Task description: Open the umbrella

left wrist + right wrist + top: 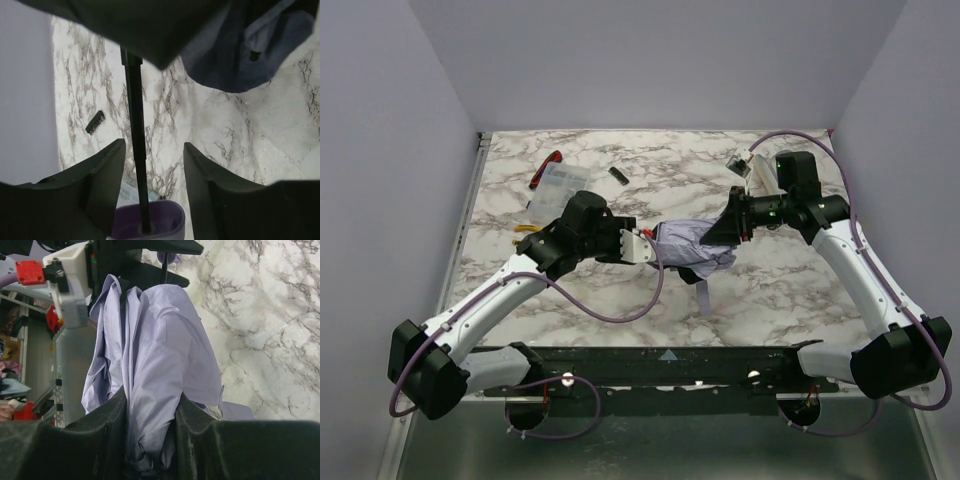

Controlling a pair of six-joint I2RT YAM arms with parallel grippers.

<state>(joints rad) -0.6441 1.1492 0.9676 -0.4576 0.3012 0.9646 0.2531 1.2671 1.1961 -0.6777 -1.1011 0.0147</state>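
The umbrella [688,245] is held folded above mid-table, pale lavender-white fabric bunched, its strap [704,292] trailing toward me. My left gripper [642,247] is closing on its pale handle [150,222]; in the left wrist view the thin black shaft [135,135] runs out between my fingers [107,165] to the dark canopy [240,55]. My right gripper [722,230] is shut on the far end of the canopy; in the right wrist view the fabric [155,350] is pinched between my fingers [112,415].
A clear plastic box [555,188], a red-and-black tool [546,168] and a small black stick [617,175] lie at the back left; the stick also shows in the left wrist view [95,121]. A white item [745,165] sits at the back right. Walls enclose the table.
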